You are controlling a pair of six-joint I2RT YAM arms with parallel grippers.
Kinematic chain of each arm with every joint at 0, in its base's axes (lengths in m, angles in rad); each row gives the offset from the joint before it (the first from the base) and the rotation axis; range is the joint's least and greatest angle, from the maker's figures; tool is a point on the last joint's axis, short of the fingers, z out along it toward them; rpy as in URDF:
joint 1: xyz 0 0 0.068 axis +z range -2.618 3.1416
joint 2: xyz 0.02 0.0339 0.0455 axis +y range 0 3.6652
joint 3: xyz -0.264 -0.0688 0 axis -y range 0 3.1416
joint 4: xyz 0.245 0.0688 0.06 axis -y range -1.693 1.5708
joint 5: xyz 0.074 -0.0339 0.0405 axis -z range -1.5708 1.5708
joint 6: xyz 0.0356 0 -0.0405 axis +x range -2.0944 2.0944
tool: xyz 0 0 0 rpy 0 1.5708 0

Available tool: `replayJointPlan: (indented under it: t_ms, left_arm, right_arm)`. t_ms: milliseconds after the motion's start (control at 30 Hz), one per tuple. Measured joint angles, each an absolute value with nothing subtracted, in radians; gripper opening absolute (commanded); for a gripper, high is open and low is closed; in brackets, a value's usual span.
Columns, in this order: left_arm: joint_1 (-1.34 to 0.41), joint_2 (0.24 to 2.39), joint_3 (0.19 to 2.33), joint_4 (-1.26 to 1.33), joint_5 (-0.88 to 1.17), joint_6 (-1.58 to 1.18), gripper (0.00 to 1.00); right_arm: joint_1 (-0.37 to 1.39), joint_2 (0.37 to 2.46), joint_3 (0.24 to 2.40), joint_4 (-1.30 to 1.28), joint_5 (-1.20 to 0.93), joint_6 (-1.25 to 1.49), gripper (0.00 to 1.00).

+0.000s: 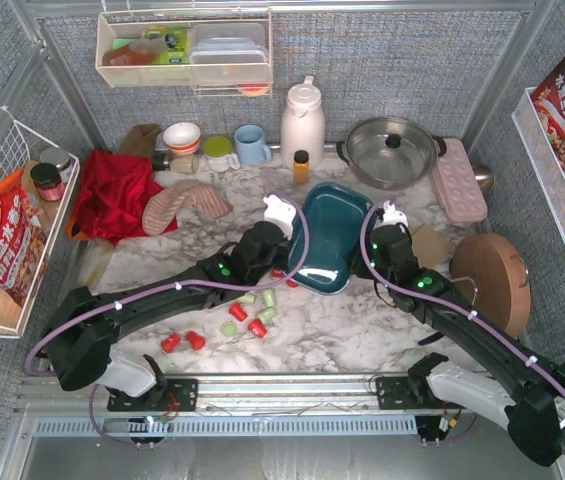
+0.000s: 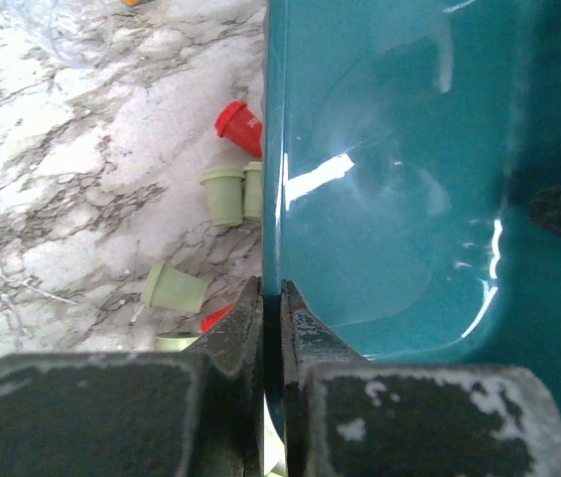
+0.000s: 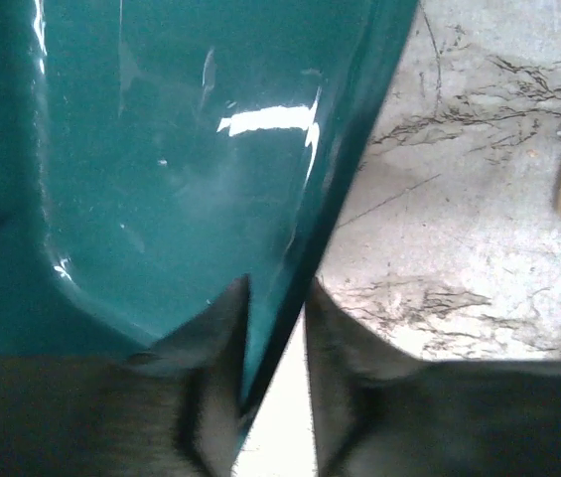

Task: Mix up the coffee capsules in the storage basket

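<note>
The basket (image 1: 337, 225) is held up above the middle of the marble surface (image 1: 362, 320), between the two arms, its long sides running near to far. The left fingers (image 2: 252, 318) are clenched on its left wall. In the left wrist view the thin teal rim runs straight down into the slit between them, with the basket's glossy floor (image 2: 409, 149) spreading off to the right.

The right fingers (image 3: 235, 308) straddle the right wall, one inside the basket (image 3: 161, 149) and one outside over the bare surface. Light shows between them lower down, and the view is too blurred to say whether the tips are pinching the wall or only standing beside it.

The capsules (image 1: 257, 318) lie outside the basket, scattered on the surface to its left and nearer the arm bases. Red and pale green ones are mixed in a loose cluster, with two red ones (image 1: 182, 342) apart at the near left. Several (image 2: 225, 194) lie just beside the left wall.

At the far edge stand a white jug (image 1: 302, 120) and a steel pot (image 1: 392, 150).
</note>
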State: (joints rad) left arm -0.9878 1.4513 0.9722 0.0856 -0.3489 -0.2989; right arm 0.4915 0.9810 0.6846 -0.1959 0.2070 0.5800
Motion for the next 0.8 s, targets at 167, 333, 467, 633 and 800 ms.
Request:
replayJointPlan:
  t_ms: [167, 333, 467, 633, 800]
  left_arm:
    - [-0.991, 1.446, 0.97, 0.107, -0.335, -0.324, 0.1]
    - [-0.991, 1.443, 0.979, 0.109, -0.336, -0.319, 0.91]
    - [-0.986, 1.406, 0.971, 0.101, -0.4, -0.318, 0.98]
    - [-0.987, 1.361, 0.951, 0.102, -0.485, -0.305, 0.99]
    - [-0.987, 1.334, 0.938, 0.109, -0.54, -0.289, 0.99]
  right_arm:
    - [0.494, 0.999, 0.688, -0.163, 0.276, 0.623, 0.0]
    - [0.451, 1.04, 0.77, -0.201, 0.36, 0.554, 0.0]
    - [0.323, 1.129, 0.912, -0.304, 0.429, 0.43, 0.0]
    - [0.169, 1.314, 1.107, -0.436, 0.4, 0.292, 0.0]
    - [0.064, 1.551, 1.241, -0.559, 0.267, 0.218, 0.0]
